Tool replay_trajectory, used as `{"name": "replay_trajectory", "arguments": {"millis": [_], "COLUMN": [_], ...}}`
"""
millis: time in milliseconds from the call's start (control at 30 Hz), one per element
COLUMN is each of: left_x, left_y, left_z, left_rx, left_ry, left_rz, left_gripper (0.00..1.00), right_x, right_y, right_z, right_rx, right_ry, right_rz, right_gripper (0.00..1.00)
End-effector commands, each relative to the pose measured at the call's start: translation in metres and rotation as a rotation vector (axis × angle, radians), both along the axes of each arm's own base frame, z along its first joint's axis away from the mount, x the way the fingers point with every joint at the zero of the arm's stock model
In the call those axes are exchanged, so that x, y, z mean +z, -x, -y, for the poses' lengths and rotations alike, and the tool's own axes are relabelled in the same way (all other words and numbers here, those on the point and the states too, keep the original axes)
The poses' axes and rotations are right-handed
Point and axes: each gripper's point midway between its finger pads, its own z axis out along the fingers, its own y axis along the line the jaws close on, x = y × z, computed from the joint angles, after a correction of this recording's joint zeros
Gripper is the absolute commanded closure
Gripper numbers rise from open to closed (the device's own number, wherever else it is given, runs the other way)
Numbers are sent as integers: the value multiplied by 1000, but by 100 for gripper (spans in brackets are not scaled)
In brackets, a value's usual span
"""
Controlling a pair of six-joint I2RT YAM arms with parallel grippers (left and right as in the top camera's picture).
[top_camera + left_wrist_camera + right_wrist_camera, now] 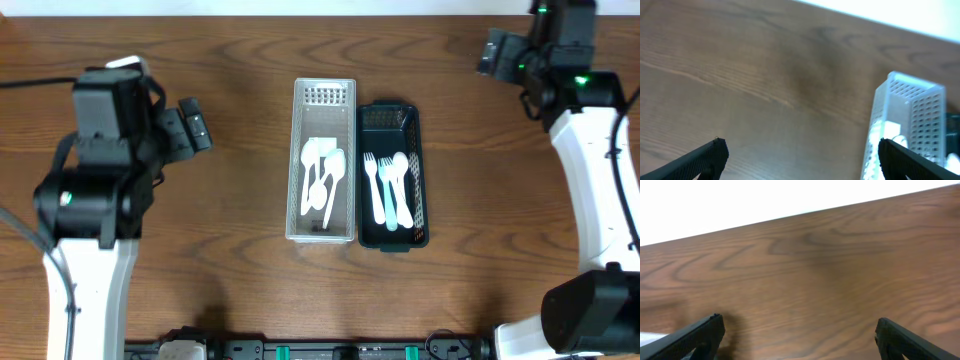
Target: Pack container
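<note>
Clear bin (323, 160) and black bin (392, 175) stand side by side at the centre of the tabletop (230, 60), long sides parallel and no gap showing between them, the clear bin on the left arm's side. The clear bin holds white spoons (322, 180); the black bin holds cutlery (390, 190), forks and spoons in white and pale blue. The tabletop is dark brown wood with a strong grain. Past its far edge there is only a plain white backdrop (765, 200), and a dark rail (330, 352) runs along the near edge. The left hand (203, 127) sits well apart from the bins and points toward the tabletop's far edge, its fingers (700, 159) spread wide with nothing between them. The clear bin's end shows at the right of its wrist view. The right hand (490, 52) is near the far right corner, well clear of the bins, its fingers (695, 336) likewise spread wide over bare wood and holding nothing.
</note>
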Motion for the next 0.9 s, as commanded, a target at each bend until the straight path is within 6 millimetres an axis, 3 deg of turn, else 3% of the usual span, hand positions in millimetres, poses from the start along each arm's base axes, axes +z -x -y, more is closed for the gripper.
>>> {"name": "replay_trajectory", "arguments": {"millis": [0,133,300,400,533,700,867], "left_x": [-18,-29,-11,-5,-17,-42,-67], "left_y": [-2,5,21,41,70,115,153], "left_z": [-1,-2,-3,-4,-5,-6,-14], "left_rx": [-17,-14,-6,6,4,-4,-6], "left_ry": [-29,-34,-24,-10,-7,-17,-68], "left_rz": [-74,-133,-78,-29,50,188,276], "left_gripper": [2,2,2,2,2,2,2], "right_x": [0,-11,-3,2,-2,-24,-77], "right_y": [4,16,37,59,101,158,221], "right_z": [14,15,15,11,-2,-36,-61], "right_rx": [28,36,22,26,46,143,257], "right_ry": [49,60,79,81,76,71,87], "right_rz": [-22,-88,-76,-41,-4,32,-42], "right_gripper": [1,1,1,1,1,1,1]}}
